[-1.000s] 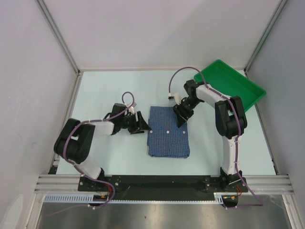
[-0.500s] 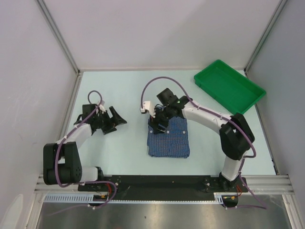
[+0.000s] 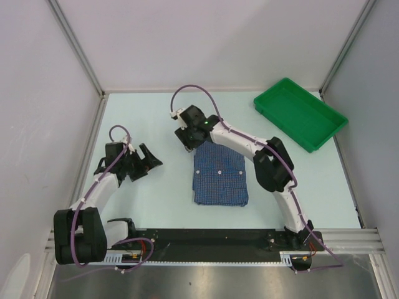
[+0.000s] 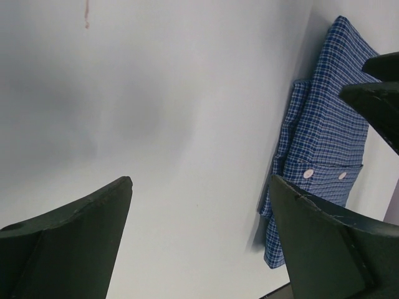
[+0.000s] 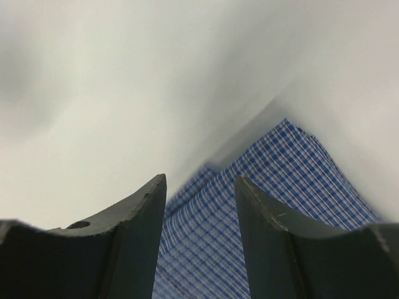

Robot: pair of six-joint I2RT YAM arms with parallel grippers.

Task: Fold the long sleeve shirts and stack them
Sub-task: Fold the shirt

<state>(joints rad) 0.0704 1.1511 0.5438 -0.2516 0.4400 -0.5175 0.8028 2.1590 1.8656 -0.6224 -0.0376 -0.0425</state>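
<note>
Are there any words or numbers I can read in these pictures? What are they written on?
There is nothing to read here.
The blue checked shirt shows only white buttons, no tag or logo.
The green tray is plain.
No label can be made out on the left arm or the right arm.
The reddish streak on the table is a mark, not a letter.

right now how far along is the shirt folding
Done: the blue checked shirt lies folded in a flat rectangle on the table. In hand: the right gripper hangs over its far left corner, jaws apart, gripping nothing. The left gripper is open, off to the shirt's left. Left: stacking, though only this one shirt is in view.
</note>
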